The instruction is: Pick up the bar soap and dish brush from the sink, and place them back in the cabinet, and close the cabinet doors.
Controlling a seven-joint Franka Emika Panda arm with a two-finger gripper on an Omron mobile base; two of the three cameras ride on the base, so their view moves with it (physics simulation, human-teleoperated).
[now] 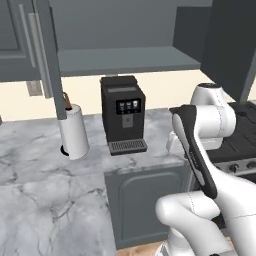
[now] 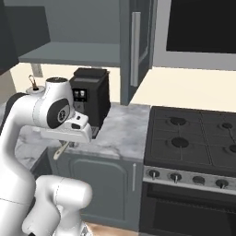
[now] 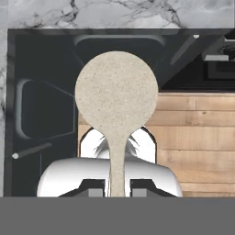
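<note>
Clamped between the gripper (image 3: pixel 116 187) fingers, the dish brush (image 3: pixel 116 98) is held with its head toward twelve o'clock.

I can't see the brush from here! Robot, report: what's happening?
Hand shut on dish brush handle. Cabinet shelf bare, doors open. Coffee machine stands under the shelf, watch it.

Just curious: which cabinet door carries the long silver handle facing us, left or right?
Both: the left door's silver handle shows. The right door shows a long silver handle too.
</note>
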